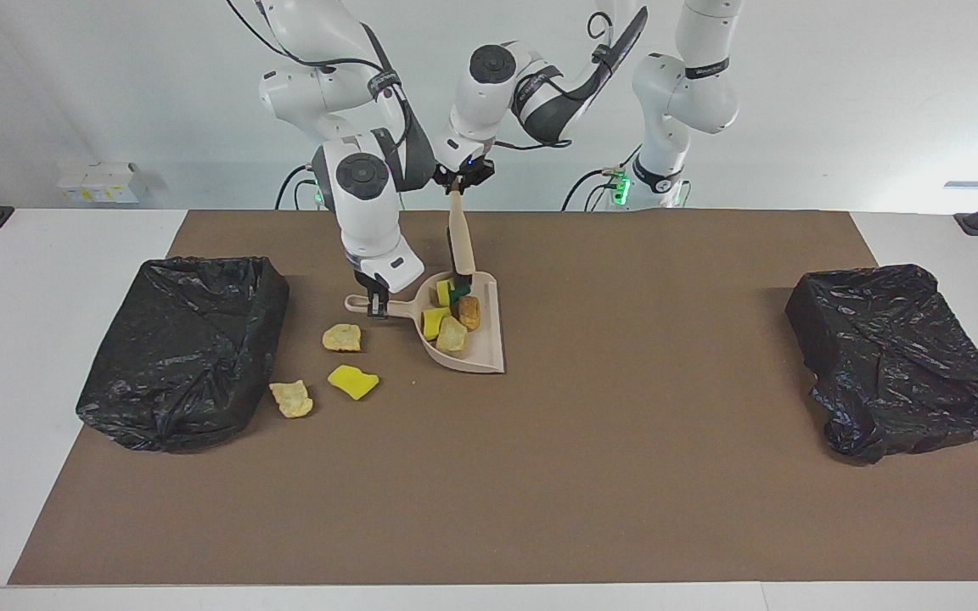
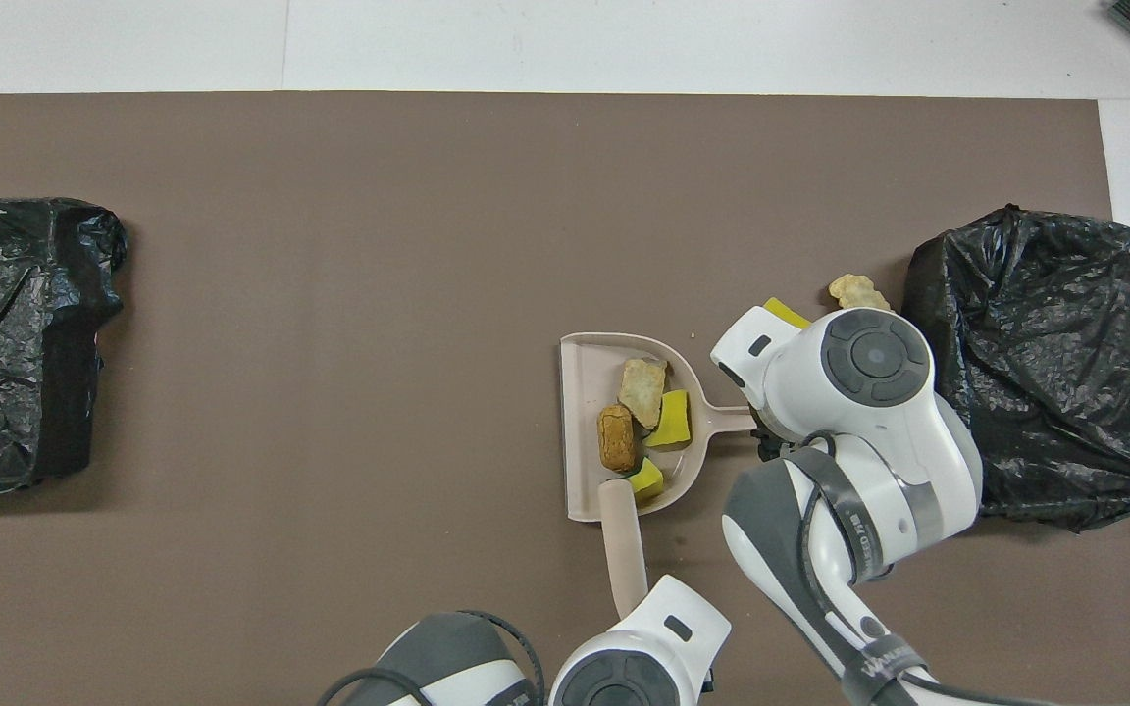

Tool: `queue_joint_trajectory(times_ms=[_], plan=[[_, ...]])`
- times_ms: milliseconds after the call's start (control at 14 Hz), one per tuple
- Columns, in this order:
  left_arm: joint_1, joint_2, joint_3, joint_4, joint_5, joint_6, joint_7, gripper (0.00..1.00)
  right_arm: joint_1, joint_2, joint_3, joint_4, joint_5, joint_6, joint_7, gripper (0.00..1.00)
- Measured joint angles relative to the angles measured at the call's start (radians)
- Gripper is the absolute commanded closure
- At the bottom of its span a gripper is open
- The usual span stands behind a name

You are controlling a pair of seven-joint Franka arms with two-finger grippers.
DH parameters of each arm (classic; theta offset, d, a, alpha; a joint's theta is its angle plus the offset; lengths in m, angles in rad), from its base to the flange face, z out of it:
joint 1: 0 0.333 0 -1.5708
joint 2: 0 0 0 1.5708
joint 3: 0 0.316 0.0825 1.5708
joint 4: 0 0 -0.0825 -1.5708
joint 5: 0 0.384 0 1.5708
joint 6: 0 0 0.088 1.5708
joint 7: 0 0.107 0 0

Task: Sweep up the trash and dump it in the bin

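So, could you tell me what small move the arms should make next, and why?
Probably the left gripper lifts the beige black-bristled brush clear of the beige plastic dustpan, held by the right gripper. Four scraps lie in the pan; three scraps remain on the brown mat beside the black-bagged bin.

**Matt mat, glossy bags**

The mat (image 1: 625, 475) is matt brown, smooth and cloth-like. Both bin bags (image 1: 179, 348) (image 1: 892, 356) are crinkled, glossy black plastic film. The dustpan (image 1: 476, 352) and brush handle (image 1: 460, 242) look like smooth beige plastic. Yellow scraps (image 1: 353, 381) look spongy; tan ones (image 1: 291, 397) are rough and crusty. The arms' shells (image 1: 366, 204) are glossy white plastic.
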Motion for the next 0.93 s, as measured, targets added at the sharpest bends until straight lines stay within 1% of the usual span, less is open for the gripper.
queue_joint_trajectory(times_ms=[287, 502, 788, 932], plan=[[0.009, -0.030, 0.003, 0.003, 0.112, -0.106, -0.013, 1.00, -0.011, 0.000, 0.000, 0.006, 0.005, 0.000, -0.005, 1.00], [0.009, -0.045, -0.002, 0.003, 0.134, -0.161, -0.039, 1.00, -0.016, -0.001, 0.000, 0.020, 0.006, -0.003, -0.010, 1.00], [0.003, -0.072, -0.012, -0.059, 0.134, -0.146, -0.099, 1.00, -0.064, -0.004, -0.001, 0.061, 0.006, -0.052, -0.090, 1.00], [-0.019, -0.073, -0.020, -0.111, 0.134, -0.075, -0.133, 1.00, -0.088, -0.008, -0.001, 0.079, 0.018, -0.065, -0.130, 1.00]])
